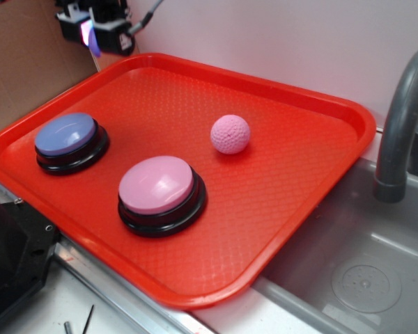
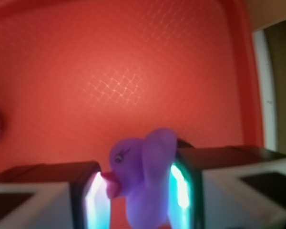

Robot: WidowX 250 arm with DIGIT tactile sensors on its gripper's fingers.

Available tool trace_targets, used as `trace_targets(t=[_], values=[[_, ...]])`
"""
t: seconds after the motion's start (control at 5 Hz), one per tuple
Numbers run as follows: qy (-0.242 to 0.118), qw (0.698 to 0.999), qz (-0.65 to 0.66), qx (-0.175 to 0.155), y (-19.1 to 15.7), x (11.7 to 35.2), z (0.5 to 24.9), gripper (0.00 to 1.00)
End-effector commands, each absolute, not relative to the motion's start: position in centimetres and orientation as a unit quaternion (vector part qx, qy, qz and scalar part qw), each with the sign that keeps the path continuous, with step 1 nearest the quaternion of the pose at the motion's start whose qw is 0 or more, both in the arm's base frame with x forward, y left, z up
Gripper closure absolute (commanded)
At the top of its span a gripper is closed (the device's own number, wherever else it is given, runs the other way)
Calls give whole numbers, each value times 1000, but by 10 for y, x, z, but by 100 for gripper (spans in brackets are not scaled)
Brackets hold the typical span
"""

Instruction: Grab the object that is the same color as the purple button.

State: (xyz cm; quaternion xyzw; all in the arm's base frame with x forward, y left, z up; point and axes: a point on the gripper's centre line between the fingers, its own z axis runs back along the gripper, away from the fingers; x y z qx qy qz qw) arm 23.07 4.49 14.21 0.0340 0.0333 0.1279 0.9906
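The object [image 2: 143, 176] is a small purple toy duck with a pink beak, pinched between my gripper's [image 2: 138, 191] two lit pads and held off the tray. In the exterior view the gripper [image 1: 92, 35] hangs high over the tray's far left corner, with a sliver of the purple object [image 1: 95, 40] showing between its fingers. The purple button [image 1: 66, 134], a periwinkle dome on a black base, sits on the tray's left side, well below and in front of the gripper.
A red tray [image 1: 299, 181] holds a pink dome button [image 1: 157, 184] near its front and a pink dimpled ball [image 1: 230, 133] in the middle. A grey sink [image 1: 362, 278] and faucet [image 1: 400, 125] lie to the right. Cardboard [image 1: 21, 62] stands at the back left.
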Motion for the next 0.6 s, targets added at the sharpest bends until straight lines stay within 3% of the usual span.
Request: trace_targets(t=[0.0, 0.2, 0.4], values=[[-33, 987, 157, -26, 33, 224, 248, 100], [-55, 986, 153, -30, 33, 216, 272, 100], [-37, 990, 136, 25, 26, 222, 272, 100]])
